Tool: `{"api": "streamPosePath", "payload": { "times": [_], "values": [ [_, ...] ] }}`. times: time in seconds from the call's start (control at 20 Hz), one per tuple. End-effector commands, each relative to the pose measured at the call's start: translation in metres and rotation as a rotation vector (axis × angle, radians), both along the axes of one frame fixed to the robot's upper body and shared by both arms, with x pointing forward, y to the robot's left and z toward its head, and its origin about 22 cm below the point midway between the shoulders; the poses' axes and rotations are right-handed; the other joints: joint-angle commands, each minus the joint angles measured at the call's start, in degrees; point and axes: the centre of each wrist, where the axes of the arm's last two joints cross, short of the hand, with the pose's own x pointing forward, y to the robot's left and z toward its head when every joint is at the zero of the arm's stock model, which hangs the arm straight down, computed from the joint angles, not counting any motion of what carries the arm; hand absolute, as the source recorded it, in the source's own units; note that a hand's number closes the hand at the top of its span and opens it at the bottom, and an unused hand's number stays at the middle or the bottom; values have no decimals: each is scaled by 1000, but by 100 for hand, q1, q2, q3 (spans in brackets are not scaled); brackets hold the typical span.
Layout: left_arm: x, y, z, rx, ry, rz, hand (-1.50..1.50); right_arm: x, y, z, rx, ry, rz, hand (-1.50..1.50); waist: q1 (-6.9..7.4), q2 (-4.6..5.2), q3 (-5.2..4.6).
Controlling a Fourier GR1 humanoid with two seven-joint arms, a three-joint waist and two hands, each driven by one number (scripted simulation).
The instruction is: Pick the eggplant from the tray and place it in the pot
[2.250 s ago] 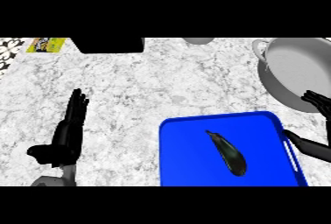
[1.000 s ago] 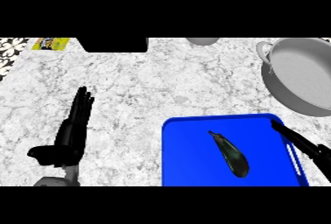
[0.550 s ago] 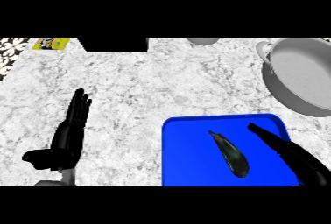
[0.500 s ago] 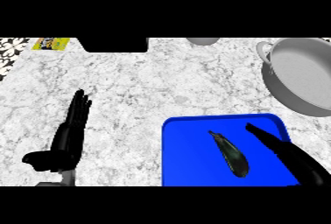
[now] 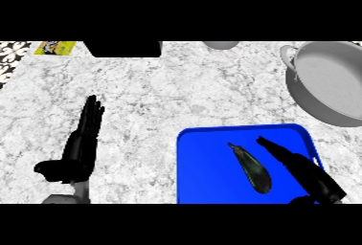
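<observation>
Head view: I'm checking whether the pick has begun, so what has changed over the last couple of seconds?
The right hand moved from the blue tray's right edge, near the grey metal pot, in over the tray; its straight fingers now lie just right of the dark elongated eggplant. Nothing is grasped yet. Eggplant, tray, pot and the open left hand resting on the counter stayed put.
</observation>
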Motion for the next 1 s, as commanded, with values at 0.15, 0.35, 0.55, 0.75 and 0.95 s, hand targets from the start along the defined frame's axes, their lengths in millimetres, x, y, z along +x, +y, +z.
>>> {"api": "streamPosePath", "payload": {
  "times": [0.15,0.35,0.55,0.75,0.95],
  "values": [
    [-5,4,3,14,-4,6,0,11,8,-26,-13,7,0,-150,7,0,1],
    [-1,-2,-11,-1,-13,9,0,14,18,-23,-33,15,2,-150,-2,0,0],
    [-14,17,7,8,-19,5,0,13,7,-35,-1,2,18,-150,7,-2,1],
    [-7,16,12,4,7,2,0,17,15,-21,-17,-182,-24,150,-3,-5,1],
    [-3,1,10,19,-11,6,0,28,33,-33,-8,-211,-40,150,0,0,1]
  ]
}}
